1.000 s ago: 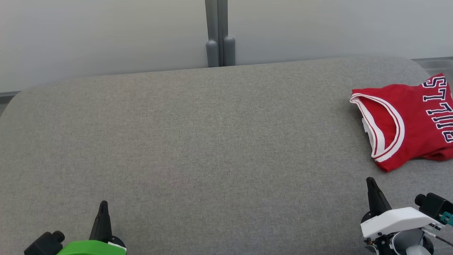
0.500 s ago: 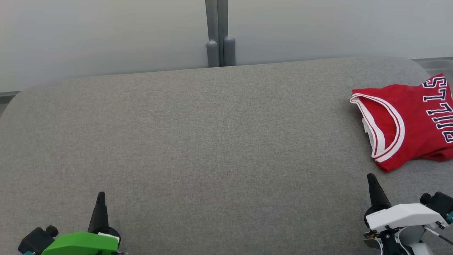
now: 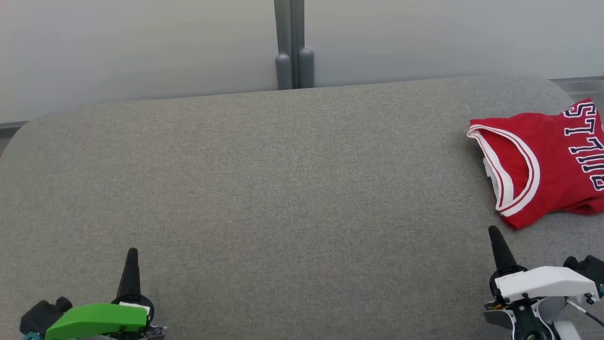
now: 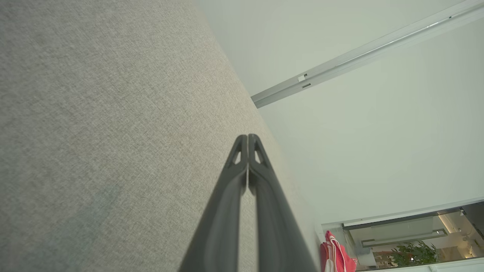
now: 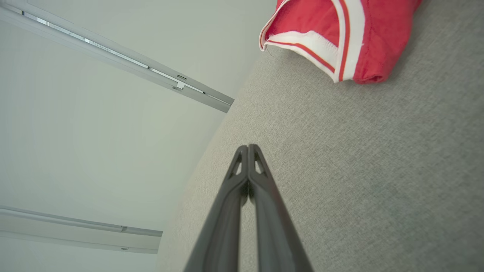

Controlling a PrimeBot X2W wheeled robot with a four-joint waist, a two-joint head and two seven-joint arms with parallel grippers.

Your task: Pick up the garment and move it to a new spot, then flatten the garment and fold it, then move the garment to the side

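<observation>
- The red jersey (image 3: 542, 160) sits at the far right of the head view, on the grey counter (image 3: 283, 189). It's doubled over, with the white-trimmed neck hole facing the middle of the frame. Its right part runs off the edge of the picture, so I can't tell how tidy the whole thing is.
- The left claw (image 3: 131, 255) is at the lower left, pinched fully closed with nothing in it. The left wrist view shows the two fingers pressed together over bare counter.
- The right claw (image 3: 494, 233) is at the lower right, also clamped together and empty. It's near the jersey's lower corner but not touching it.
- Honestly this could go either way: a jersey already folded and parked at the side, or a rumpled one waiting to be carried off. One look doesn't settle it.
- My take: whichever it is, any grab means spreading the fingers well before they reach the cloth. It also means pinching through all the layers at the trim, because thin jersey fabric probably slides and opens up if only the top layer gets caught.
</observation>
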